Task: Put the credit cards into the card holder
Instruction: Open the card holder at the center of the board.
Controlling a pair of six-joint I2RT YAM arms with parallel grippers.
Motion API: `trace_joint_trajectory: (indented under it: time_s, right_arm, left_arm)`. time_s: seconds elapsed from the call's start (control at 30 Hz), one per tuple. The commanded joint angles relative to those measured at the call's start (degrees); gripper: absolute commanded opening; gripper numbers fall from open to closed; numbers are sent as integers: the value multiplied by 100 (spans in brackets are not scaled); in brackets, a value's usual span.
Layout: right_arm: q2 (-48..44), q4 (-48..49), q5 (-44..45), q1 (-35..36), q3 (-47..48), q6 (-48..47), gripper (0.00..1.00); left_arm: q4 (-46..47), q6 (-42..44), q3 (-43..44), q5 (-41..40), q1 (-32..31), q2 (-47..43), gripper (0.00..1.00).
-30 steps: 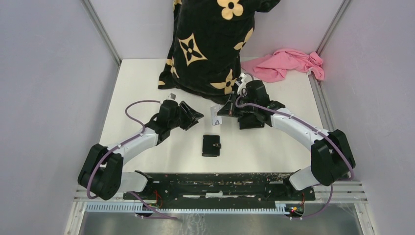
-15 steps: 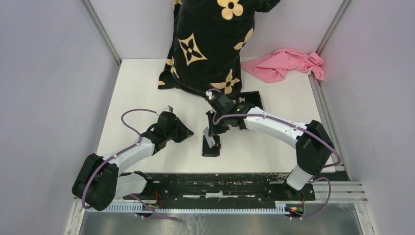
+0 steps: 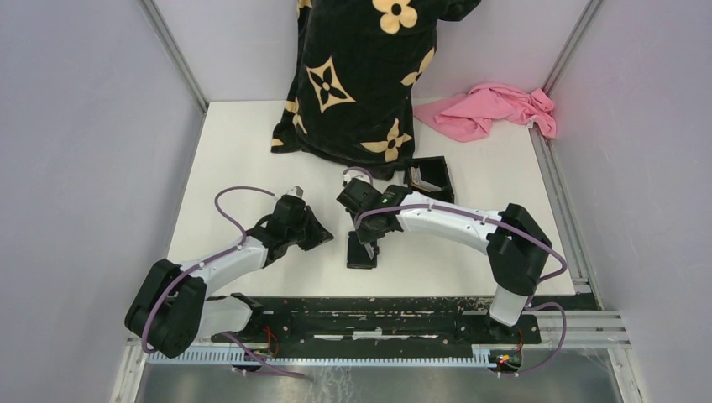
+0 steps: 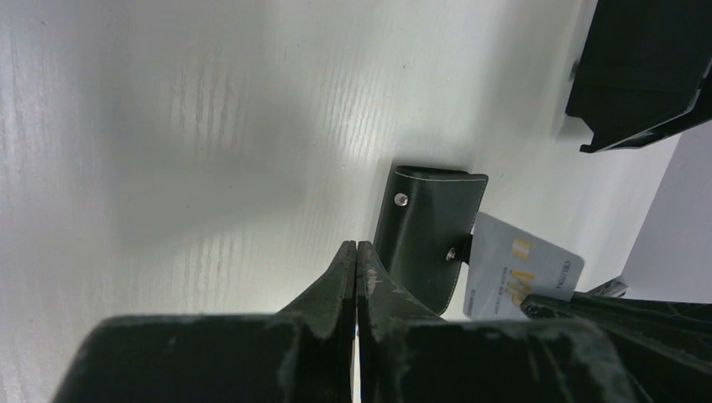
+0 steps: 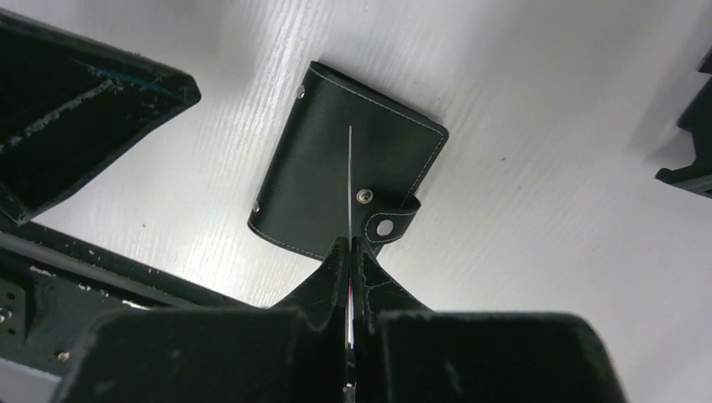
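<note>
Top view: card holder (image 3: 362, 257) lies folded shut on the white table (image 3: 235, 151), lower ctr of frame, just above the black base rail (image 3: 378, 315). Right gripper (image 3: 370, 241) sits over the holder's upper edge. Left gripper (image 3: 322, 235) is just left of it, not touching. Black tray (image 3: 430, 175) is up-right of ctr, well apart. Pink cloth (image 3: 495, 109) and black flower-print bag (image 3: 361, 75) are at the back.

Left wrist view: left gripper (image 4: 356, 248) has its fingers pressed together w/ nothing btwn them, tips low over the table beside the holder (image 4: 424, 239) at frame ctr. Whitish credit card (image 4: 516, 269) stands at the holder's right side, its lower part pinched by the right gripper.

Right wrist view: right gripper (image 5: 350, 245) pinches the card (image 5: 349, 168), seen edge-on as a thin pale line over the holder's cover (image 5: 311, 168). Snap tab (image 5: 388, 225) curls loose at lower right, but the cover looks flat and closed; no pocket shows. Blue card not seen in any view.

Risks: w/ the holder closed there's prob no slot to enter, so pushing down would skid the card across the cover, bend it, or shove the holder along the table. A thin card in a narrow pinch could also twist out of line. Left gripper can't take the flap until it spreads
</note>
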Motion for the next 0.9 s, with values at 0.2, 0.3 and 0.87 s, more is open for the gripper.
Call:
trace_joint_trajectory:
  time_s: [0.2, 0.3, 0.87]
  right_arm:
    - [-230, 108, 856, 36, -315, 245, 1]
    - [-247, 87, 913, 41, -386, 272, 1]
    - [-1028, 1079, 83, -496, -1577, 927, 1]
  left_arm:
    - [298, 334, 24, 173, -156, 234, 3]
    - [305, 329, 57, 167, -207, 300, 3]
    - [338, 325, 157, 98, -537, 488, 3]
